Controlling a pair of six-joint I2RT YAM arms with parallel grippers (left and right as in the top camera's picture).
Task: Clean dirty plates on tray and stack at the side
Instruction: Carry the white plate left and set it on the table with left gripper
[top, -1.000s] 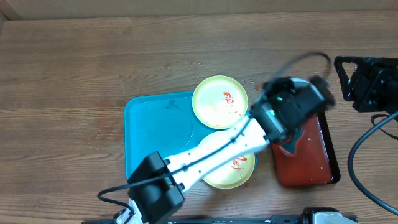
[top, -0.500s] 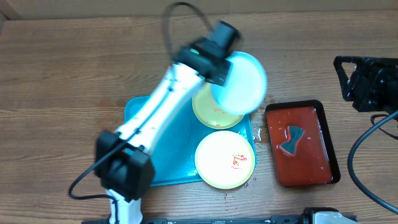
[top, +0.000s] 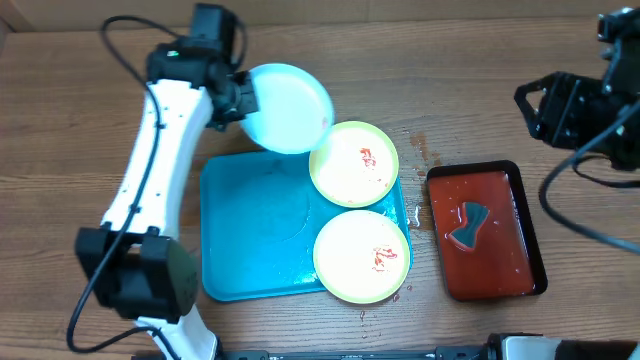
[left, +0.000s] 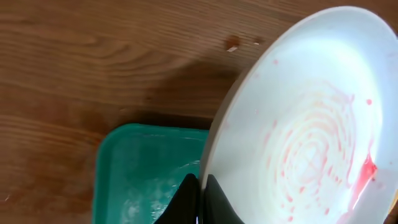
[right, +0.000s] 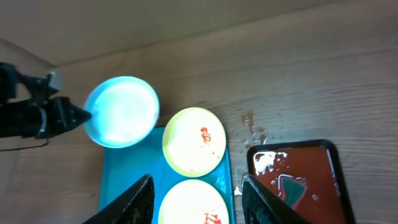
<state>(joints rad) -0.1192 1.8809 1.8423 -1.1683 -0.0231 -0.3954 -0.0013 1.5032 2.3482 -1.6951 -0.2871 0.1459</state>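
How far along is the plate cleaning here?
Done: nothing stacked yet. In hand: the left gripper grips the pale blue round plastic plate by its rim, faint pink streaks on it. Left: two lime-rimmed round plates with red smears lie on the turquoise rectangular plastic tray.

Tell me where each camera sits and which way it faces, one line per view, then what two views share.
Overhead: above the table, facing straight down; left arm and right arm show.
Left wrist: behind the left pincer, which clamps the pale blue plate, looking down onto the turquoise tray.
Right wrist: high up, looking down at the table through the open right pincer.
Shared: overhead and right wrist both show the two green-rimmed plates and red tray.
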